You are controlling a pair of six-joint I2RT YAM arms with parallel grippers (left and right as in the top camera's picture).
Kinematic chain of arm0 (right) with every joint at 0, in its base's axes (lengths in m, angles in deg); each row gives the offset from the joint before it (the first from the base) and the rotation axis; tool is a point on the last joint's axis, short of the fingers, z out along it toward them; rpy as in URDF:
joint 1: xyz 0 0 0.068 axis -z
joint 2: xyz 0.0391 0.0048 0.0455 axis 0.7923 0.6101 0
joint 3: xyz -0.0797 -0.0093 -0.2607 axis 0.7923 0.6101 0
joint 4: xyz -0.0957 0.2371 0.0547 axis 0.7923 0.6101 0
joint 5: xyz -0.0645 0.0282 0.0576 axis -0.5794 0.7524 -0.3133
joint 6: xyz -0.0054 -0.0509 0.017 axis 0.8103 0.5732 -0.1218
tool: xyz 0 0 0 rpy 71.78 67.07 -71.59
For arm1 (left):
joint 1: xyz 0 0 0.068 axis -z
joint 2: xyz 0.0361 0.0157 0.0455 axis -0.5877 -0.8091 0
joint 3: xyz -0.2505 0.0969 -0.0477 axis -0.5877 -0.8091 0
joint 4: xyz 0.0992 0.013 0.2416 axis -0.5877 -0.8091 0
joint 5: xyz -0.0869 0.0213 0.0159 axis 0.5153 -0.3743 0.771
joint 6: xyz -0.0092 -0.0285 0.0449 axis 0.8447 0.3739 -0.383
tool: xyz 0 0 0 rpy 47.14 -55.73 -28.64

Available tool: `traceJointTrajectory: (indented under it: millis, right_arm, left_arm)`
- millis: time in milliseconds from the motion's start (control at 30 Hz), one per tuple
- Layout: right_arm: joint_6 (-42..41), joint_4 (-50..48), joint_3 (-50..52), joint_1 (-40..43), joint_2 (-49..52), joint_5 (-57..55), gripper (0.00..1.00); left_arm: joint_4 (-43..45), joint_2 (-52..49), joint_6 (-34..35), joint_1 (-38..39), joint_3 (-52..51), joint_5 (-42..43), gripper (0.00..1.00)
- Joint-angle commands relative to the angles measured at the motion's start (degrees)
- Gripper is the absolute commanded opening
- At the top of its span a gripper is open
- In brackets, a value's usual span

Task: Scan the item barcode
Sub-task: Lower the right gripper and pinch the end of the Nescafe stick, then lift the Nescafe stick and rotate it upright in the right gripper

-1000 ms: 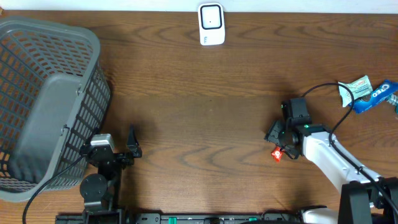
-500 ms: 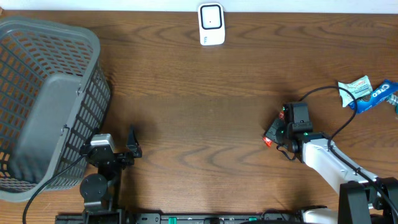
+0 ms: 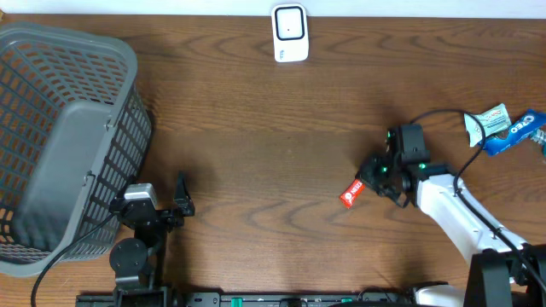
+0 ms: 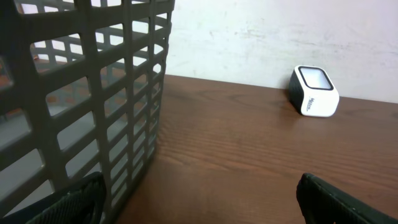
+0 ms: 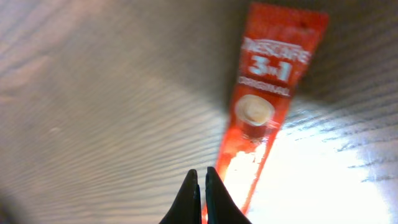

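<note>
A Nescafé 3in1 sachet (image 5: 264, 118) is pinched by the right fingers (image 5: 188, 198), extending ahead; the left fingers (image 4: 339, 200) are spread open

Overhead: straight down, whole table (image 3: 256, 128). Left wrist: low, near-left, facing far past basket (image 4: 38, 112) to scanner (image 4: 314, 92). Right wrist: close above sachet (image 5: 267, 106). Overhead shares all three.

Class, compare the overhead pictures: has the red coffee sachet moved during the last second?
Yes. The red coffee sachet, pinched by the right gripper, has shifted left, away from the blue snack packs.
</note>
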Motion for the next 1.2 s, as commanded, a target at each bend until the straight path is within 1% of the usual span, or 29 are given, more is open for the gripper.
traceJointTrajectory:
  millis: [0, 67, 100, 133, 167, 200, 367, 400, 433, 467, 500, 533, 567, 600, 667, 733, 867, 933, 1033, 1167]
  right_arm:
    - [-0.46, 2.51, -4.7, -1.51, -1.51, 0.61, 0.01]
    - [-0.48, 4.7, -5.92, -1.84, -1.51, 0.66, 0.01]
    - [-0.48, 5.97, -6.23, -1.84, -1.51, 0.66, 0.11]
    - [-0.72, 7.23, -6.32, -1.81, -1.51, 0.63, 0.33]
    - [-0.96, 8.44, -6.32, -1.73, -1.51, 0.42, 0.66]
    - [-1.4, 9.86, -6.32, -1.7, -1.51, 0.0, 0.84]
    - [-2.38, 14.25, -6.32, -1.75, -1.51, -3.85, 0.98]
    - [-2.38, 14.14, -6.32, -1.68, -1.51, -4.07, 0.99]
    - [-2.36, 13.92, -6.32, -1.6, -1.51, -4.0, 0.99]
    - [-2.27, 13.9, -6.32, -1.6, -1.51, -4.42, 0.94]
    - [-1.2, 13.73, -6.32, -1.57, -1.51, -4.92, 0.94]
    - [1.4, 13.75, -6.32, -1.46, -1.51, -4.87, 0.97]
    - [3.04, 13.79, -6.21, -1.51, -1.51, -4.94, 0.95]
    - [3.63, 13.73, -5.62, -1.55, -1.27, -5.55, 0.89]
    - [3.37, 13.42, -4.26, -1.55, -1.22, -6.29, 0.86]
    - [1.99, 12.15, -1.95, -1.66, -1.22, -7.45, 0.86]
    - [-1.01, 6.86, 3.63, -1.66, -1.2, -7.87, 0.91]
    - [-1.11, 3.23, 6.1, -1.66, -1.18, -7.19, 0.94]
    - [-1.88, -0.96, 8.76, -1.66, -1.16, -5.97, 0.94]
    - [-5.05, -1.31, 9.57, -1.66, -0.57, -5.95, 0.9]
  left_arm:
    - [-2.25, 0.04, -1.01, -0.28, -0.68, 0.98, 0.98]
    - [-2.23, 0.04, -1.01, -0.28, -0.68, 0.98, 0.98]
    - [-2.25, 0.04, -1.01, -0.28, -0.68, 0.98, 0.98]
    - [-2.23, 0.04, -1.01, -0.28, -0.68, 0.98, 0.98]
    - [-2.25, 0.04, -1.01, -0.28, -0.68, 0.98, 0.98]
    - [-2.25, 0.04, -1.01, -0.28, -0.68, 0.98, 0.98]
    - [-2.23, 0.04, -1.01, -0.28, -0.68, 0.98, 0.98]
    - [-2.25, 0.04, -1.01, -0.28, -0.68, 0.98, 0.98]
    - [-2.25, 0.04, -1.01, -0.28, -0.68, 0.98, 0.98]
    - [-2.23, 0.04, -1.01, -0.28, -0.68, 0.98, 0.98]
    - [-2.25, 0.04, -1.01, -0.28, -0.68, 0.98, 0.98]
    - [-2.25, 0.04, -1.01, -0.28, -0.68, 0.98, 0.98]
    - [-2.25, 0.04, -1.01, -0.28, -0.68, 0.98, 0.98]
    - [-2.25, 0.04, -1.01, -0.28, -0.68, 0.98, 0.98]
    - [-2.23, 0.04, -1.01, -0.28, -0.68, 0.98, 0.98]
    - [-2.25, 0.04, -1.01, -0.28, -0.68, 0.98, 0.98]
    - [-2.25, 0.04, -1.01, -0.28, -0.68, 0.98, 0.98]
    - [-2.25, 0.04, -1.01, -0.28, -0.68, 0.98, 0.98]
    - [-2.23, 0.04, -1.01, -0.28, -0.68, 0.98, 0.98]
    - [-2.25, 0.04, -1.01, -0.28, -0.68, 0.98, 0.98]
